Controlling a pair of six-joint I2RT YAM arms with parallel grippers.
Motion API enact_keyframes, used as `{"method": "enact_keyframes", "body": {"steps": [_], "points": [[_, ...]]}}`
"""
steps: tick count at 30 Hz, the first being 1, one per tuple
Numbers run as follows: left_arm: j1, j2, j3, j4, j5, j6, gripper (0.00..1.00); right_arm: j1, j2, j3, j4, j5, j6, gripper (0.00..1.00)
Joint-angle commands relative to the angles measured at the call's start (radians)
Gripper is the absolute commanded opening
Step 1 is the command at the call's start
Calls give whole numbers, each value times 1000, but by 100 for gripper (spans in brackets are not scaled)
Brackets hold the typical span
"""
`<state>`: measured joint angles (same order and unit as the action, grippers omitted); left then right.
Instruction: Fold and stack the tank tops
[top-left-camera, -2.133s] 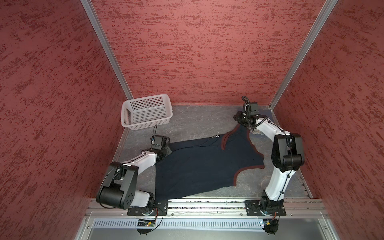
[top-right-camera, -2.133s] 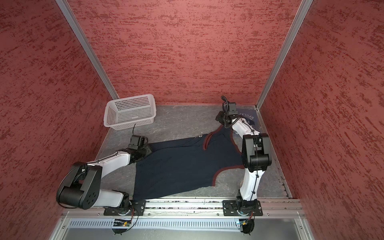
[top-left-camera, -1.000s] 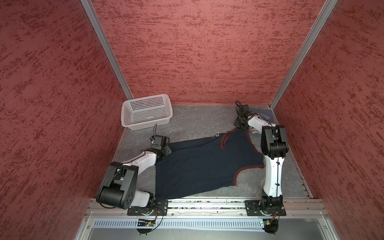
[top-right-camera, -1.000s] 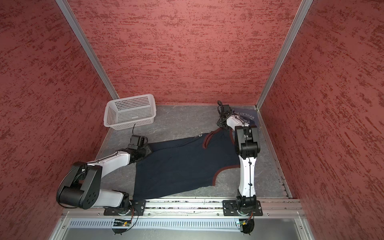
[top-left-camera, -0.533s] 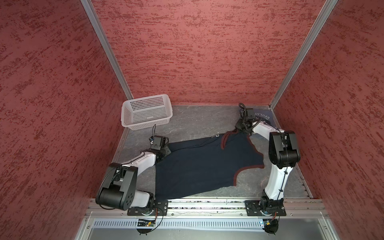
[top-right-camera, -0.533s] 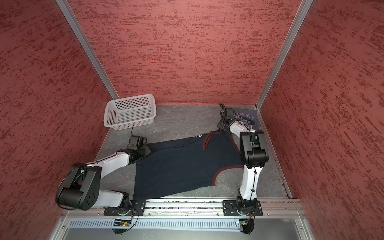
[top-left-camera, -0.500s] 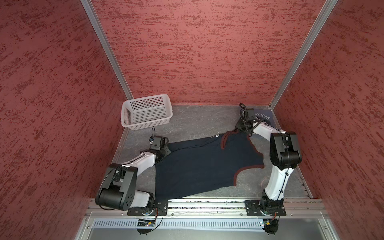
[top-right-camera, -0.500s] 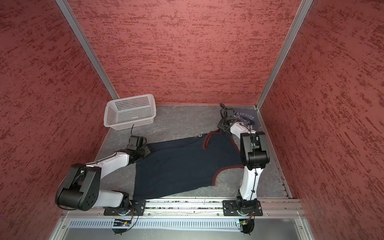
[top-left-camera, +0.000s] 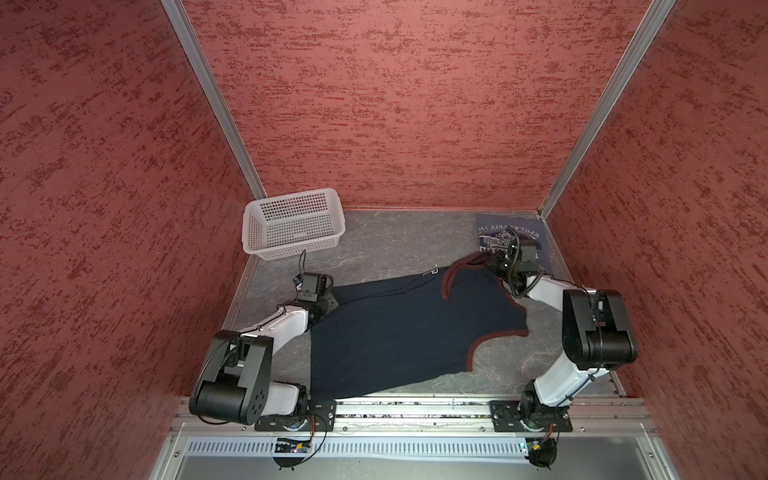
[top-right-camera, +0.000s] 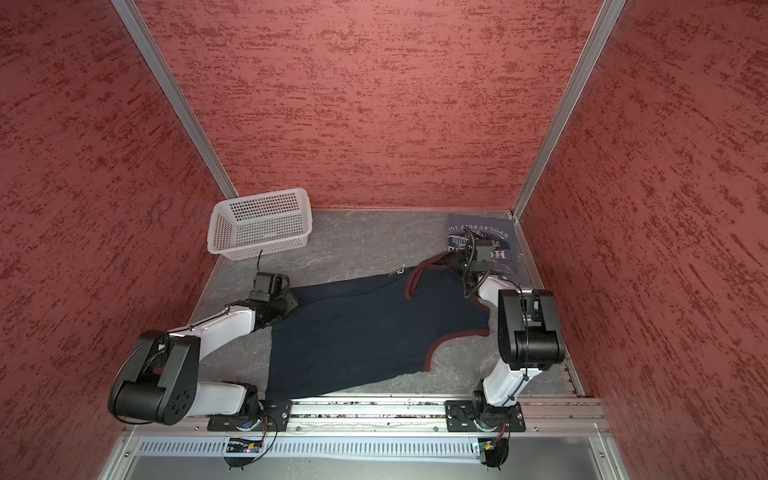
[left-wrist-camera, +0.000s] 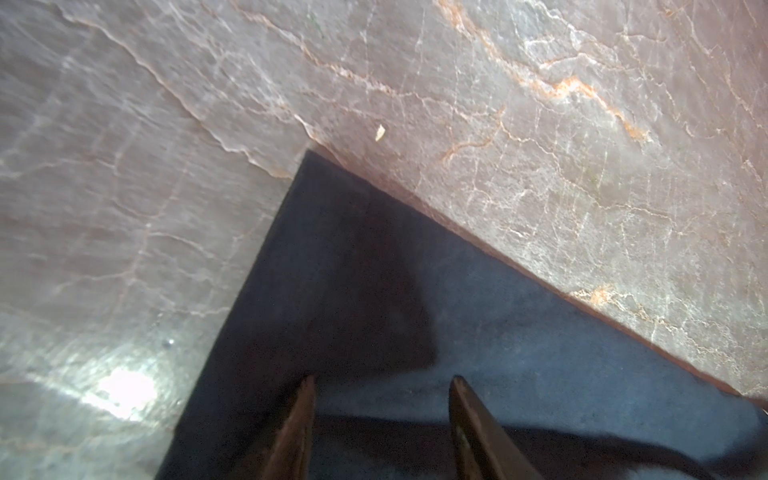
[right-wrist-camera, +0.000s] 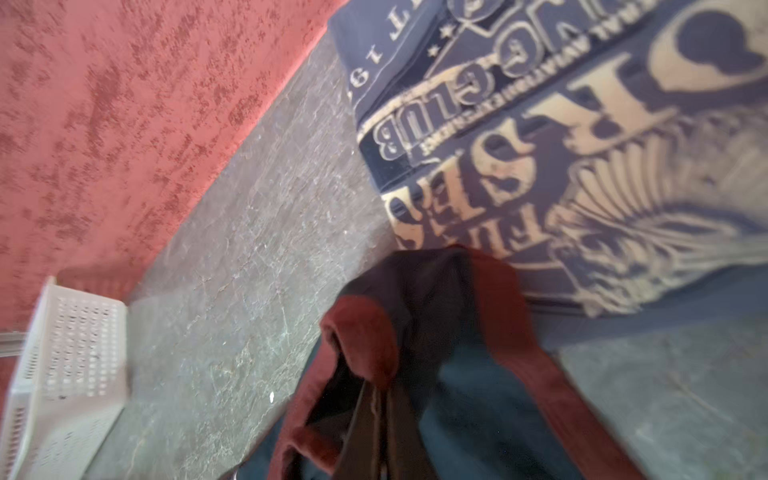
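I see a grey veined stone tabletop (top-left-camera: 395, 245) boxed by red textured walls (top-left-camera: 395, 104). Left gripper (left-wrist-camera: 382, 379) jaws apart over the dark navy maroon-trimmed tank top (top-left-camera: 407, 332); right gripper (right-wrist-camera: 376, 395) clamped on its strap.

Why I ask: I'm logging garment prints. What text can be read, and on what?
"CLUB": in the print on the folded grey-blue tank top.
"19": same print, near its edge; the rest is not in view.
Other lettering there: a large "RSES" and a small "AVIATION"; some is too blurred or cropped to read.
Navy tank top: white mark by the neckline, too small to read.
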<state>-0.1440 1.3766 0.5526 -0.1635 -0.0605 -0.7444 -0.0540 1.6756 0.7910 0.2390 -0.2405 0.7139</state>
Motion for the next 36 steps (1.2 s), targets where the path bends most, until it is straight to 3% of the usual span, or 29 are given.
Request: {"method": "enact_keyframes", "body": {"steps": [1, 6, 14, 21, 23, 26, 29, 32, 36], "points": [[12, 2, -22, -40, 2, -3, 53, -33, -50, -88, 233, -105, 89, 0], [16, 6, -22, -37, 5, -4, 53, -47, -71, -166, 218, -46, 127, 0], [25, 7, -25, -37, 16, -3, 53, -165, -30, -123, 108, -38, 103, 22], [28, 8, -25, -33, 21, -2, 53, -188, 17, -53, 33, -82, 71, 36], [27, 7, -26, -28, 27, 1, 53, -164, -34, -53, 8, -42, 18, 43], [27, 12, -24, -26, 29, 2, 53, -89, -98, 15, -165, 111, -90, 52], [27, 18, -20, -25, 30, 1, 53, -46, -85, 86, -310, 210, -143, 57], [27, 19, -19, -22, 32, -1, 53, -26, -30, 151, -432, 235, -161, 58], [27, 22, -19, -20, 33, -1, 53, -14, 33, 196, -463, 223, -177, 58]]}}
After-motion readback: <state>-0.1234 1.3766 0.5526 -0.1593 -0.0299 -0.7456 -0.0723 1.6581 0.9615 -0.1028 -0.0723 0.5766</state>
